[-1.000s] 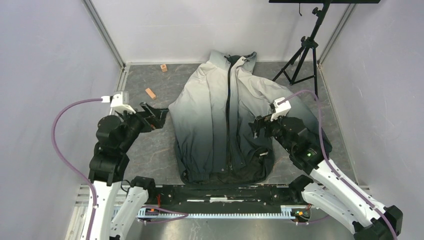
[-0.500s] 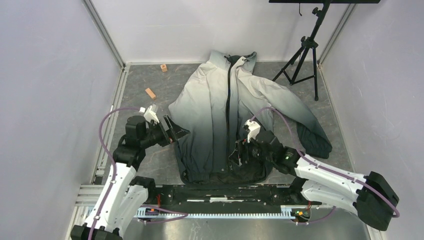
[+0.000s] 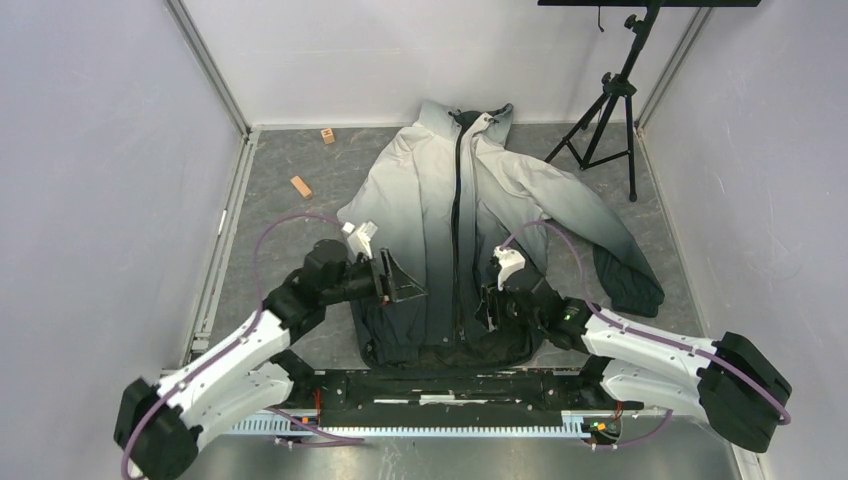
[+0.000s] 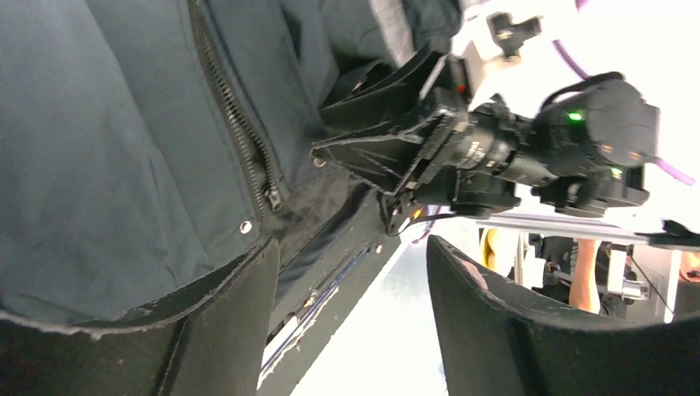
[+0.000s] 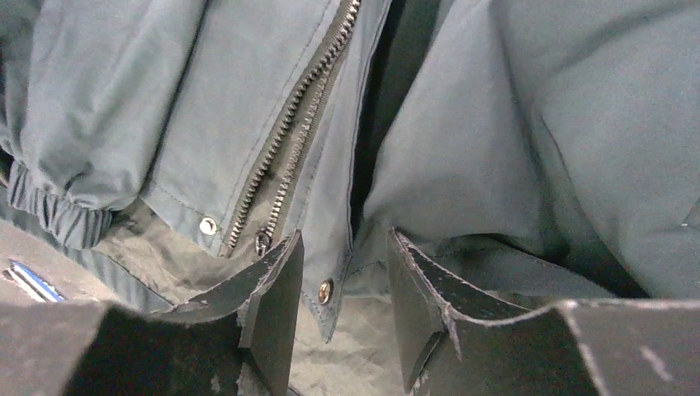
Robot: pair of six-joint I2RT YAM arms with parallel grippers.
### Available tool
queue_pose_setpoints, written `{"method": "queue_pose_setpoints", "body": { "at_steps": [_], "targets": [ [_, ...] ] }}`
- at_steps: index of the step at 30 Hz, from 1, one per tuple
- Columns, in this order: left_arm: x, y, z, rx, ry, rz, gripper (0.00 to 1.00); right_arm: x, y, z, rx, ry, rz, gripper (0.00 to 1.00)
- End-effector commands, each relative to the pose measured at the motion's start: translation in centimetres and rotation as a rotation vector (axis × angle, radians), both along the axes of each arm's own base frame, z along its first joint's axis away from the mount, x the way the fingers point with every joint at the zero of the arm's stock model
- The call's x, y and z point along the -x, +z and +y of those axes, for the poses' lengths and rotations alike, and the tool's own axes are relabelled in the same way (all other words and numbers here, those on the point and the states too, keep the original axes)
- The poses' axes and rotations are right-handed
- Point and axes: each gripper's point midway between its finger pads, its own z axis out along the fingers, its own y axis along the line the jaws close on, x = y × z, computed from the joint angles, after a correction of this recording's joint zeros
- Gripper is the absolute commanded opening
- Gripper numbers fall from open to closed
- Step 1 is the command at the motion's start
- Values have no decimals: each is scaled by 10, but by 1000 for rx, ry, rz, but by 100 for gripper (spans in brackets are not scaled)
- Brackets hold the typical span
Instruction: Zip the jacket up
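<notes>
Pale walls (image 3: 90, 150) enclose a grey marbled floor (image 3: 290, 215); black tripod (image 3: 610, 100) stands far-right.

The jacket (image 3: 420, 200) is pale grey at the collar and slowly gets darker — almost black at the bottom edge. Its zipper (image 3: 458, 190) is a dark line down the middle. Up close the cloth looks dark blue-grey, and a round snap (image 5: 208, 224) by the zipper is shiny silver. The surface (image 3: 280, 170) is grey with faint lighter swirls, like stone. A block (image 3: 301, 186) on it is light brown, and so is a smaller block (image 3: 327, 135). The left arm (image 3: 230, 360) and the right arm (image 3: 650, 345) are white with black parts; the left hand (image 3: 405, 280) and the right hand (image 3: 487, 305) are black. The left arm's cable (image 3: 300, 214) is purple — and a tiny light (image 3: 563, 316) on the right arm is green.
</notes>
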Motion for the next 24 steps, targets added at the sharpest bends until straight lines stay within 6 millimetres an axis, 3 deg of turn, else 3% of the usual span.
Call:
{"method": "queue_pose_setpoints", "body": {
  "at_steps": [1,8,17,24],
  "targets": [
    [-14,-9,-27,14,33,38,70,1,-6,0,-6,28,-40,44],
    [-19,-36,-65,1,-8,116,55,3,-2,2,-46,75,-92,1],
    [-25,-61,-102,99,-58,223,49,4,21,5,-163,86,-191,0],
    [-30,-78,-107,126,-13,270,57,3,27,5,-187,82,-211,0]
  ]
}}
